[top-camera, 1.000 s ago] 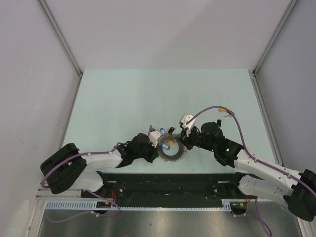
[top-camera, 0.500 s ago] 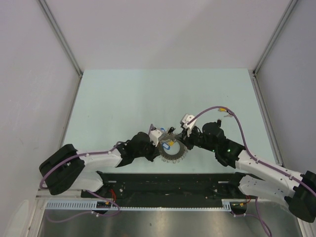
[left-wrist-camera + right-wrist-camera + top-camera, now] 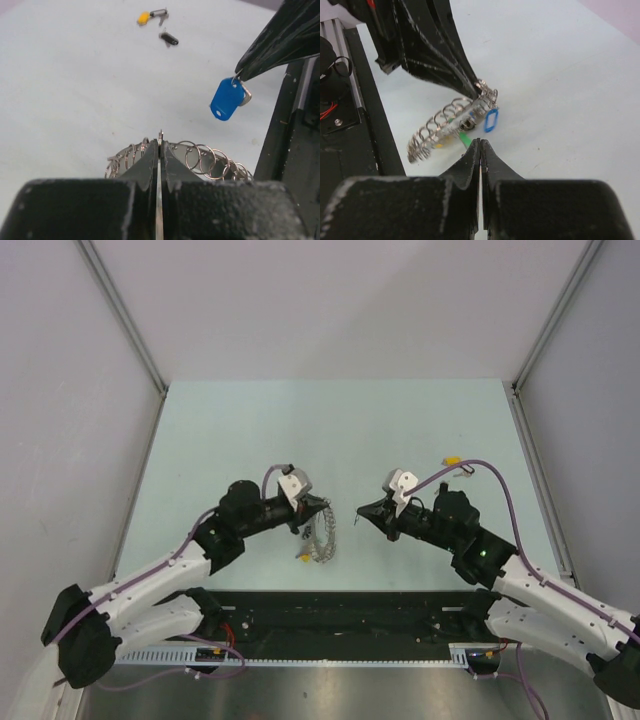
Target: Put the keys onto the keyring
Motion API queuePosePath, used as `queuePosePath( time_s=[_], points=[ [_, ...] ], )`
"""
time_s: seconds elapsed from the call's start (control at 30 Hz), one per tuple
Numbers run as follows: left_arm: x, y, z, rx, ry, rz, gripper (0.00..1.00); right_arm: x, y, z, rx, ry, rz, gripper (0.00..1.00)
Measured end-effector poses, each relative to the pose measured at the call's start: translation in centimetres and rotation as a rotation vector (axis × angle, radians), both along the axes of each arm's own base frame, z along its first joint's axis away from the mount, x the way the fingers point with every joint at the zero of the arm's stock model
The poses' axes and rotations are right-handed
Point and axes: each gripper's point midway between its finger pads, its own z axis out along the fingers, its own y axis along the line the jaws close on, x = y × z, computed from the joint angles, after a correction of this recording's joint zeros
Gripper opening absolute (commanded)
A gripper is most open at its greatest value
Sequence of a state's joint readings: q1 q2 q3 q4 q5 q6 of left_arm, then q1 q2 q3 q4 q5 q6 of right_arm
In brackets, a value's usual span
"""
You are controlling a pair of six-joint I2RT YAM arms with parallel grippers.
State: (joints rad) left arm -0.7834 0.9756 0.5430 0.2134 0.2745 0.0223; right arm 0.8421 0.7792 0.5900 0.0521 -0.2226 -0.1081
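Silver-grey and ribbed with small wire loops, the keyring [image 3: 451,122] hangs tilted from the left end effector [image 3: 159,149], whose jaws are pinched tight on its upper edge. Near it but apart from it, the right end effector [image 3: 479,146] is closed narrow on a blue-tagged key [image 3: 227,98], which dangles from its tip. Farther off on the pale worktop [image 3: 250,430] lie a yellow-tagged key [image 3: 145,17] and a black-tagged key [image 3: 170,38], near each other.

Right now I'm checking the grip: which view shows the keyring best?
Right wrist: the keyring shows nearly whole, pinched by the left end effector. Left wrist shows one arc; top, small, as a narrow oval.
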Motion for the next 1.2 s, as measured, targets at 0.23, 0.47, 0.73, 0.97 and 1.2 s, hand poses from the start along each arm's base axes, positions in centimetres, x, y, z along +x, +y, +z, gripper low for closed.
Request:
queuePosePath(
  time_s=[0.23, 0.47, 0.73, 0.97, 1.2],
  points=[
    [0.4, 0.9, 4.4, -0.115, -0.134, -0.166, 0.00, 0.7, 0.2, 2.0, 0.031, -0.059, 0.021, 0.00],
    [-1.0, 0.5, 8.1, -0.272, -0.233, -0.337, 0.00, 1.3, 1.3, 3.0, 0.037, -0.137, 0.082, 0.00],
    [-2.3, 0.0, 8.0, -0.402, -0.149, -0.428, 0.00, 1.8, 1.5, 3.5, 0.038, -0.203, 0.133, 0.00],
    [-2.0, -0.1, 7.9, -0.449, -0.037, -0.392, 0.01, 1.1, 1.0, 5.0, 0.062, -0.253, 0.137, 0.00],
    [-1.6, -0.1, 7.1, -0.451, 0.053, -0.352, 0.00, 0.9, 1.3, 5.5, 0.079, -0.264, 0.134, 0.00]
  ],
)
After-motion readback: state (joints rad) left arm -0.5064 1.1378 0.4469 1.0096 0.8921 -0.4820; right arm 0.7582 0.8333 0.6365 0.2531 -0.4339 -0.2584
